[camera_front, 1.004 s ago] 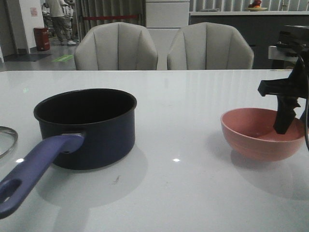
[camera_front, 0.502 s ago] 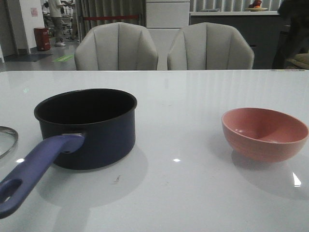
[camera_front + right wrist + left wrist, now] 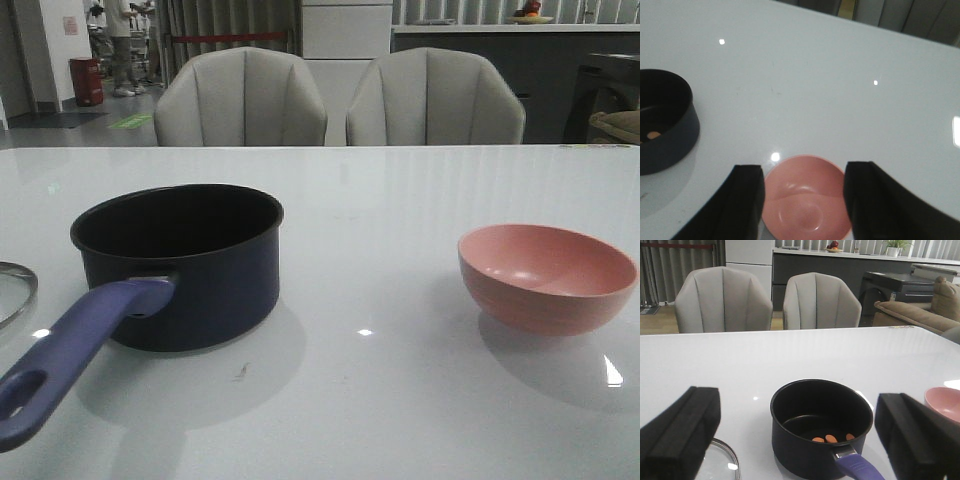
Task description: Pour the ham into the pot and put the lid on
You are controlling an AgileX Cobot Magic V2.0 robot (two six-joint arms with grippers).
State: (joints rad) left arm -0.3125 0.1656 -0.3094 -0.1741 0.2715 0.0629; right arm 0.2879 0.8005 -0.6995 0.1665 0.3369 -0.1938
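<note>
The pot point(image 3: 180, 265) stands on the left part of the white desk point(image 3: 380, 200), its purple-blue handle point(image 3: 70, 365) pointing toward the near edge. In the left wrist view, three small orange pieces of ham point(image 3: 832, 438) lie on the black bottom of the pot, near the wall on the handle side. The lid point(image 3: 717, 462) lies flat on the desk just beside the pot, uncovered and not touched by anything; in the front view only its rim shows at the left border.

The left gripper point(image 3: 805, 440) hangs above the desk with its two black pads wide apart and holds nothing; the pot appears between the pads, below them. The right gripper point(image 3: 802, 200) is also wide open and empty, above the pink bowl point(image 3: 547, 277), which sits on the right side of the desk, well apart from the pot. The bowl looks empty inside.

The desk is glossy and reflects ceiling lights. Behind it are two grey chairs point(image 3: 340, 95), then a dark counter point(image 3: 840, 272) and curtains.
</note>
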